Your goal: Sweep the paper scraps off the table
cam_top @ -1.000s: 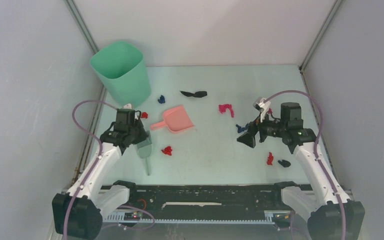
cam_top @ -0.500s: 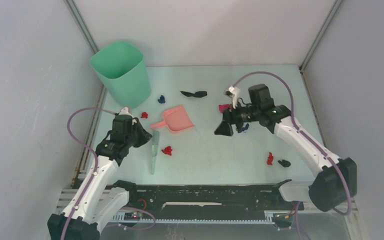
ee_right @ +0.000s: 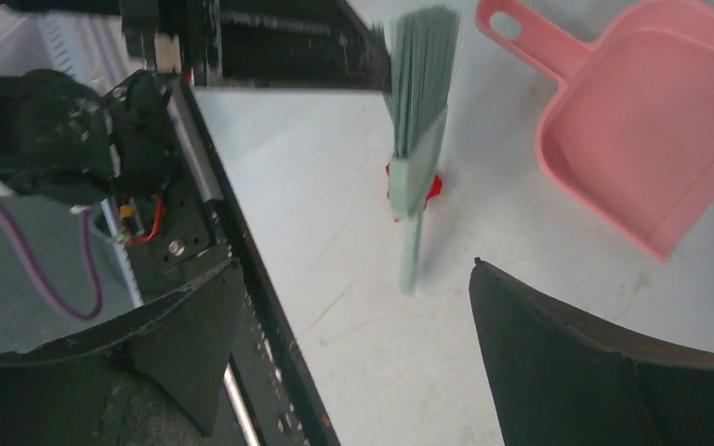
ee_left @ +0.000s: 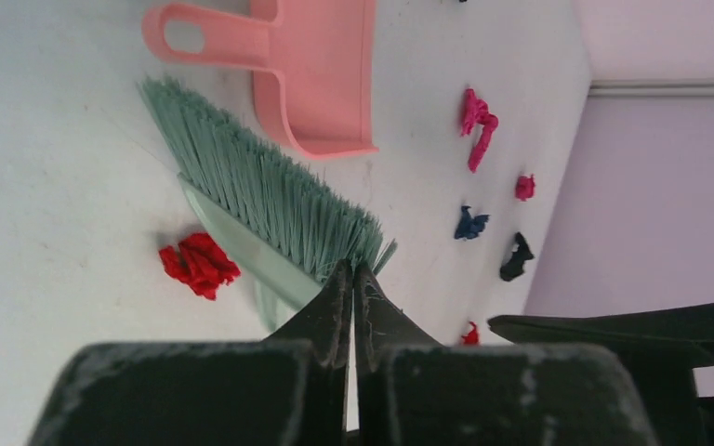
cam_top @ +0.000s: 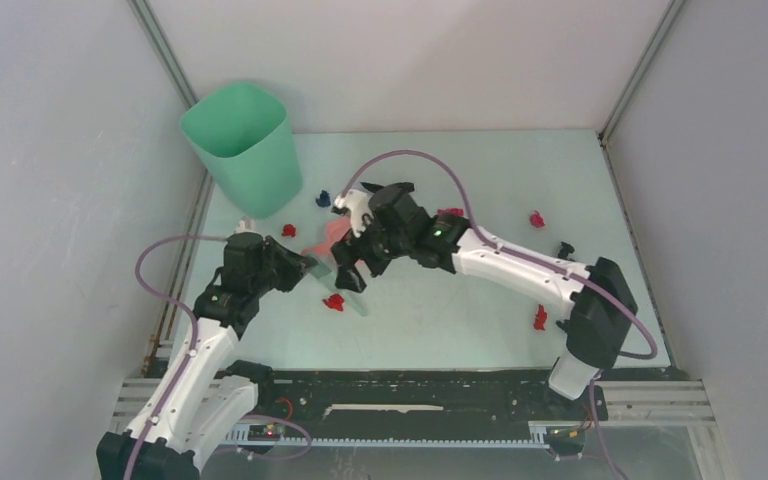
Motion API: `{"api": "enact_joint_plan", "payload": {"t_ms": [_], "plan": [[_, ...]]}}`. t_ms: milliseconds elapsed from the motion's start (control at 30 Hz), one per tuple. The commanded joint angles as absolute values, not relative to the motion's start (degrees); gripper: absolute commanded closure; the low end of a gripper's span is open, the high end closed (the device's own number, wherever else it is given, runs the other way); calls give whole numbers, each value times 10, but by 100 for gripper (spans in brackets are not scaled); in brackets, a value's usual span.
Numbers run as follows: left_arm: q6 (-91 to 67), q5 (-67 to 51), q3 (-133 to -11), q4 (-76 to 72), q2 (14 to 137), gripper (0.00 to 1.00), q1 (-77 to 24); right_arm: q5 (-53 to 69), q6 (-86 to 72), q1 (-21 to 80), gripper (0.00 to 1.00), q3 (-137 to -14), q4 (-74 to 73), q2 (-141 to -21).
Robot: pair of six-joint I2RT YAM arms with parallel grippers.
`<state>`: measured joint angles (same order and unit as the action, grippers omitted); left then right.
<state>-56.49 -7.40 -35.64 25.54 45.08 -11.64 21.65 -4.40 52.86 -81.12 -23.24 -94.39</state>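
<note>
**Top view, left to right.** A tall, darker green plastic bin (cam_top: 245, 140) stands at the far left corner of the pale mint-green counter (cam_top: 440, 330), which is enclosed by grey walls. The left arm (cam_top: 192, 350) reaches from the near edge toward the centre-left. The left jaws are clenched, finger against finger save for a thin slit, on the end of the head of a green plastic hand brush (ee_left: 260, 186).

In the left wrist view the brush runs away from the fingertips. Its bristles face a pink plastic dustpan (ee_left: 321, 74), and the dustpan's looped handle lies near the bristle tips.

The small crumpled paper scraps (cam_top: 334, 301) lie scattered on the bare counter:
- Near the foot of the bin are a red one (cam_top: 288, 230) and a dark blue one (cam_top: 323, 198).
- Just beside the back of the brush is a red one (ee_left: 200, 265).

The right arm (cam_top: 520, 268) stretches from the right side across to the centre. The right jaws are released and spread wide, above the counter. In the right wrist view the brush handle (ee_right: 412, 251) points toward the gap between them, and the dustpan (ee_right: 651, 139) lies open side up just beyond the right-hand finger. The jaws do not touch the counter.

Further right, well apart from the brush, lie six more scraps:
- a magenta-pink scrap (cam_top: 450, 212)
- a small red-pink scrap (cam_top: 536, 219)
- a red scrap (cam_top: 540, 318) nearer the front edge
- a black scrap (cam_top: 565, 249) close to the right wall
- a dark blue scrap
- a second black scrap, beside the red one
</note>
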Motion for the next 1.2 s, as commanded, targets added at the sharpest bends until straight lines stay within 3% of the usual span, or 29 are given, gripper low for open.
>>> {"api": "enact_joint_plan", "payload": {"t_ms": [0,167,300,467,533,767,967,1067,1133,1167], "plan": [[-687,-100,-326,191,416,100,-119,60,-67,584,3,-880,-210,-988],[-728,-115,-317,178,404,100,-119,-40,-54,616,6,-882,-194,-1023],[-728,-117,-319,184,397,100,-119,-52,-36,619,17,-855,-154,-1025],[-727,-125,-318,185,394,100,-119,-21,15,614,27,-799,-96,-1002],[-729,-128,-320,185,393,100,-119,41,48,606,36,-791,-98,-997],[-726,-136,-323,184,390,100,-119,89,73,589,47,-791,-103,-1003],[-710,-141,-327,184,382,100,-119,134,97,582,72,-791,-102,-1002],[-673,-140,-341,192,377,100,-121,153,117,577,95,-791,-105,-991],[-627,-156,-357,193,378,99,-122,190,129,559,100,-791,-123,-972],[-589,-171,-371,194,382,88,-121,223,134,549,100,-791,-137,-960]]}}
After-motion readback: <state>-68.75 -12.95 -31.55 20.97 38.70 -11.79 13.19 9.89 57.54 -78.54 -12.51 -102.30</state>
